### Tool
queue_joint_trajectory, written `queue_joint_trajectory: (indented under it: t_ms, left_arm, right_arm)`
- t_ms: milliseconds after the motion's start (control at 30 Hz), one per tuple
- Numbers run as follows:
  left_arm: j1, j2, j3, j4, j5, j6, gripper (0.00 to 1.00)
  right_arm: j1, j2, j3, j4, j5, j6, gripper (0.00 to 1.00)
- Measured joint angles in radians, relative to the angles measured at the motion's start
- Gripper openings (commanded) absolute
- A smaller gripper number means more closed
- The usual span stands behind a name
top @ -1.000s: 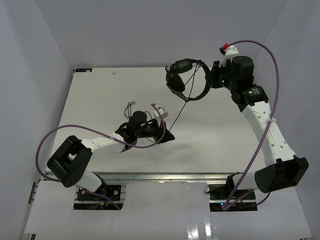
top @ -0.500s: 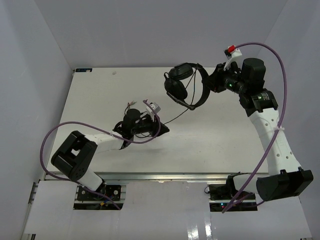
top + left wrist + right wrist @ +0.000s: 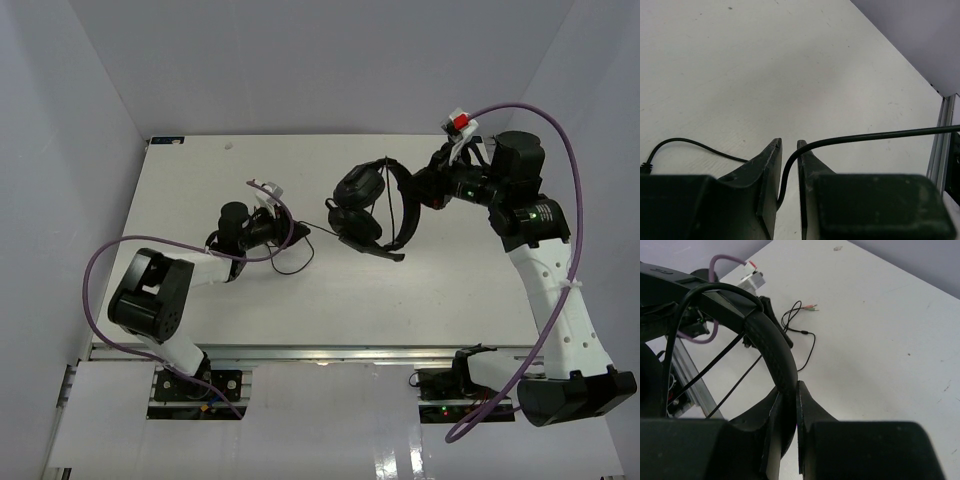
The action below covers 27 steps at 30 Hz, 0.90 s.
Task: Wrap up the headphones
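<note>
Two grippers on black over-ear headphones (image 3: pixel 357 224)
Headband (image 3: pixel 775 355) is clenched by the right gripper (image 3: pixel 788 389); thin black cord (image 3: pixel 865 137) is threaded between the left gripper's (image 3: pixel 789 145) parted jaws.

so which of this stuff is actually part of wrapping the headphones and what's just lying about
Part of the job: black over-ear headphones; their thin black cord and its small plugs; right gripper, shut on the headband; left gripper, cord running through it.
Just there: thick purple robot cables; white table; metal rail along its near edge.
</note>
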Motion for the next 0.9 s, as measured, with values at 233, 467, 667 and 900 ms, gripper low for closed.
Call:
queue_joint_trajectory:
  t_ms: [233, 467, 667, 900]
  left_arm:
    - [0.046, 0.095, 0.126, 0.008, 0.029, -0.046, 0.28]
    - [0.101, 0.092, 0.218, 0.000, 0.015, -0.071, 0.28]
    - [0.114, 0.051, 0.258, -0.034, -0.004, -0.070, 0.23]
    - [0.117, -0.003, 0.304, -0.081, 0.014, -0.064, 0.21]
  right_arm:
    - [0.010, -0.042, -0.052, -0.096, -0.068, -0.177, 0.08]
    - [0.112, -0.121, -0.171, -0.167, 0.012, -0.381, 0.08]
    - [0.272, -0.129, -0.282, -0.175, 0.201, -0.465, 0.08]
    - [0.387, -0.097, -0.303, -0.162, 0.405, -0.498, 0.08]
